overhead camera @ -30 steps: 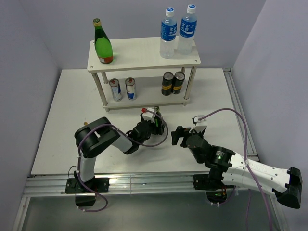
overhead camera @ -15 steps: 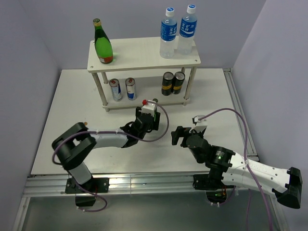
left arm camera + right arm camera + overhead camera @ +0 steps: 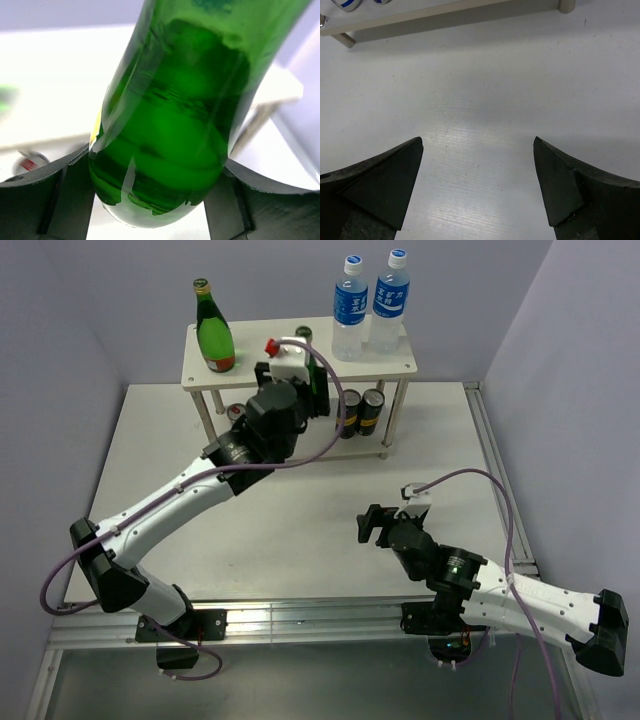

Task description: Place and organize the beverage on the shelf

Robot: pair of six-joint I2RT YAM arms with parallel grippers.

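**At the front of the shelf, a green bottle in my left tool**

Along the far edge of the tabletop (image 3: 300, 540) stands the shelf (image 3: 250, 345). My left arm reaches out to it, and my left tool (image 3: 318, 390) is pinching a green glass bottle (image 3: 175, 115) low on its body, one finger on each side. The bottle's long axis is close to upright, with the neck rising past my wrist camera.

From above, the bottle sits at the front edge of the top board, about midway along it. A second green bottle (image 3: 213, 335) stands toward the left end, and two water bottles (image 3: 368, 305) stand toward the right end. I cannot tell whether the base of my bottle is already over the board or hangs just in front of it.

As I judge it, the open stretch of board lies to the far left of my tool, beside the matching green bottle. The move would be a short carry that way with the bottle kept upright.

My right tool (image 3: 477, 175) is spread and holds nothing. It is low over the tabletop toward the near right corner, well apart from the shelf, so the left arm is clearly the nearer one.
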